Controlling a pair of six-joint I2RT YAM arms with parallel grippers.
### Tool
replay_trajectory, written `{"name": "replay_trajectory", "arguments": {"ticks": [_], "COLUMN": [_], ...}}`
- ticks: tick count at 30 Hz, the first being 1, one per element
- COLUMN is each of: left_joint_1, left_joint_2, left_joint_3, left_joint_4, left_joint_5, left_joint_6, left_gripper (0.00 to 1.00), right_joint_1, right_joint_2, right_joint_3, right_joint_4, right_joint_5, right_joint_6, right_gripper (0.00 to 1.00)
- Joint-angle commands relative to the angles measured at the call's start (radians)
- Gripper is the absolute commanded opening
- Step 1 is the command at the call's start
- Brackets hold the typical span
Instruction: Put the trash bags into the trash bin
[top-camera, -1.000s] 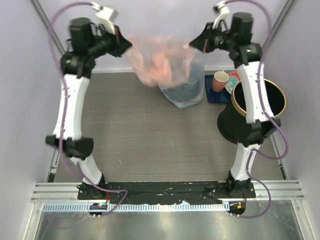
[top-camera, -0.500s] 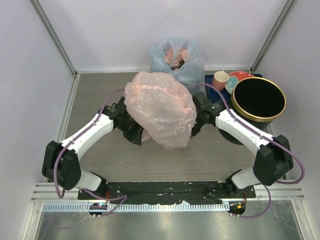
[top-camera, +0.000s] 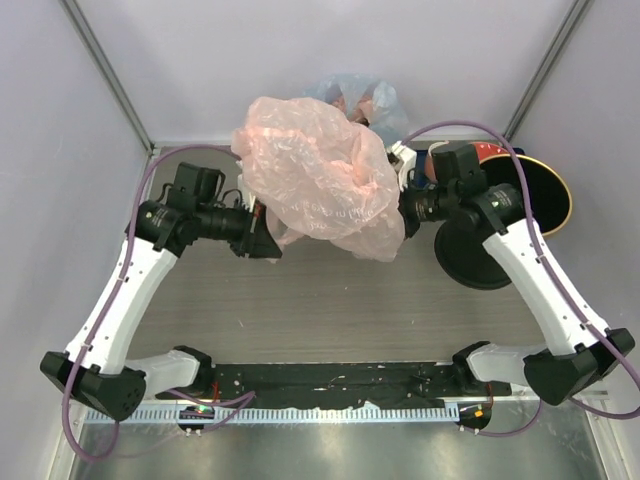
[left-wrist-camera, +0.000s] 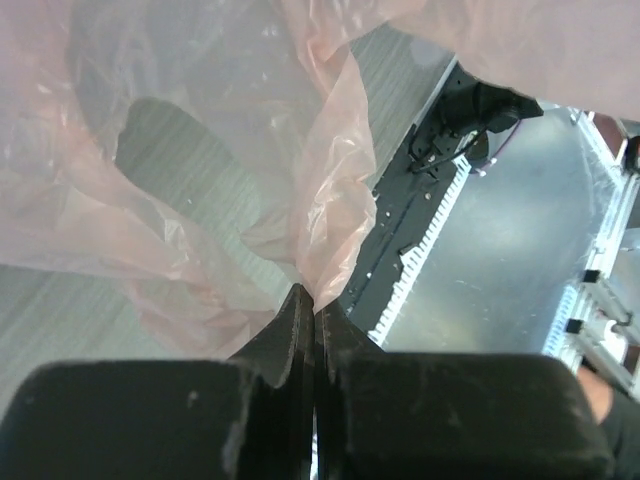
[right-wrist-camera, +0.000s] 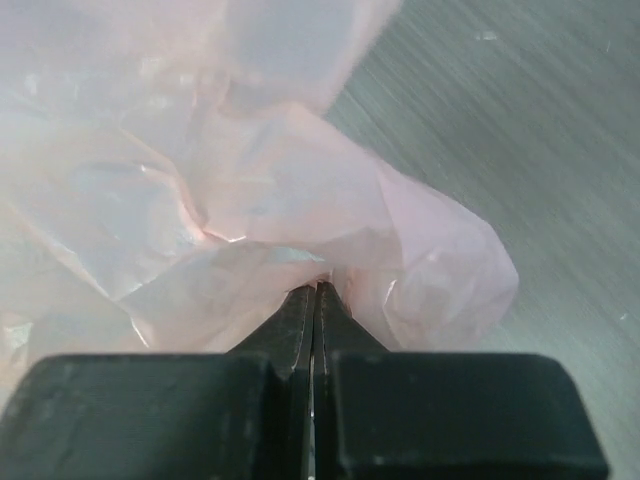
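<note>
- Pinching the bag's (top-camera: 320, 185) left edge in the left gripper (left-wrist-camera: 308, 295), jaws pressed together on a pink fold.
- Clamping its right edge in the right gripper (right-wrist-camera: 318, 290), jaws likewise closed on plastic, just left of the bin (top-camera: 478, 258).
- Holding it ballooned between both, off the table, left of the bin.
- Partly covering a blue bag (top-camera: 372, 96) farther back.

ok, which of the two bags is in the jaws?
The pale-pink bag, clamped in both arms' jaws; the bluish bag behind it is not gripped.

white arm links (top-camera: 112, 305) with black joints (top-camera: 165, 222), purple cables (top-camera: 468, 123), black fingers (left-wrist-camera: 285, 345).
</note>
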Motion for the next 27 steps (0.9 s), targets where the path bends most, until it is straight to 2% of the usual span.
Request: {"name": "replay_trajectory", "arguments": {"ticks": [1,3,4,6,8,9,12,14,15,16,17,19,20,22,23,26,27], "left_joint_1": [0.019,0.019,0.019,0.019,0.014,0.014,0.051,0.103,0.188,0.239,0.334,0.394,0.396,0.396,0.39,0.379,0.376], "left_joint_2": [-0.054,-0.047,-0.038,-0.034,-0.044,-0.05,-0.057,-0.062,-0.065,-0.071,-0.079,-0.103,-0.131,-0.159,-0.175,-0.177,-0.182], "left_joint_3": [-0.121,-0.272,-0.316,-0.416,-0.432,-0.418,-0.305,-0.208,-0.18,-0.16,-0.169,-0.203,-0.203,-0.182,-0.186,-0.214,-0.221], "left_joint_4": [-0.003,-0.024,-0.041,-0.058,-0.064,-0.058,0.021,0.163,0.222,0.3,0.522,0.741,0.82,0.757,0.755,0.755,0.753], "left_joint_5": [0.035,0.009,0.056,0.205,0.292,0.399,0.539,0.569,0.575,0.578,0.585,0.543,0.514,0.431,0.425,0.435,0.438], "left_joint_6": [-0.098,-0.098,-0.076,-0.062,-0.041,-0.033,-0.103,-0.252,-0.301,-0.476,-0.577,-0.778,-0.754,-0.653,-0.61,-0.615,-0.613], "left_gripper": [0.0,0.0,0.0,0.0,0.0,0.0,0.0,0.0,0.0,0.0,0.0,0.0,0.0,0.0,0.0,0.0,0.02], "right_joint_1": [-0.026,-0.026,-0.026,-0.025,-0.017,-0.017,-0.031,-0.076,-0.1,-0.13,-0.177,-0.195,-0.193,-0.192,-0.186,-0.123,-0.08], "right_joint_2": [0.035,0.066,0.075,0.08,0.116,0.13,0.152,0.15,0.156,0.166,0.185,0.205,0.21,0.198,0.184,0.158,0.173], "right_joint_3": [-0.227,-0.329,-0.393,-0.389,-0.342,-0.328,-0.235,-0.143,-0.103,-0.025,0.011,0.118,0.141,0.128,0.108,0.033,0.034], "right_joint_4": [-0.074,-0.108,-0.115,-0.099,-0.138,-0.155,-0.218,-0.243,-0.253,-0.263,-0.266,-0.252,-0.179,0.009,0.249,0.645,0.692], "right_joint_5": [-0.029,0.015,0.011,-0.058,-0.13,-0.188,-0.277,-0.331,-0.343,-0.371,-0.38,-0.377,-0.371,-0.392,-0.403,-0.393,-0.383], "right_joint_6": [0.069,0.023,0.024,0.024,0.024,0.024,-0.022,-0.022,-0.023,-0.022,0.003,0.017,0.093,0.278,0.482,0.738,0.818], "right_gripper": [0.01,0.01,0.01,0.01,0.01,0.01,0.01,0.01,0.01,0.01,0.01,0.01,0.01,0.01,0.01,0.01,0.01]}}
